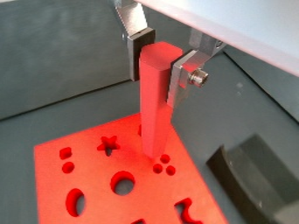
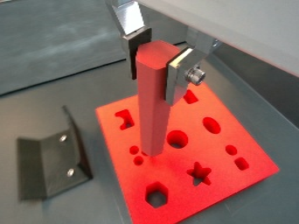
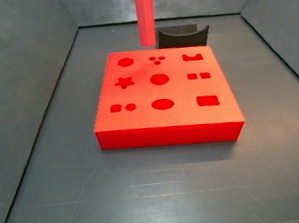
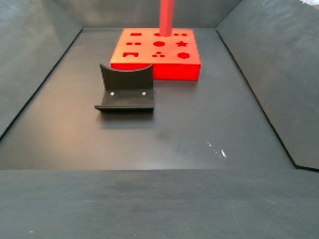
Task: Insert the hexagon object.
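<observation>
Gripper [image 2: 160, 59] jaws pinch the upright hexagon object [image 2: 155, 101] above the red block [image 2: 222, 140]; next, align with the hexagonal hole [image 2: 156, 196].

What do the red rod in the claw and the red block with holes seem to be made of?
Red rod, held upright in the gripper: probably plastic, smooth with a soft sheen. Red block: likely the same, uniformly coloured, matte, with cleanly cut holes. The pictures cannot confirm either.

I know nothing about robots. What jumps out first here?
A long red rod stands upright, pinched near its top by the gripper, whose silver fingers press either side. Its lower end hangs over a bright red block full of shaped holes on the grey floor. A dark bracket fixture stands beside the block.
</observation>
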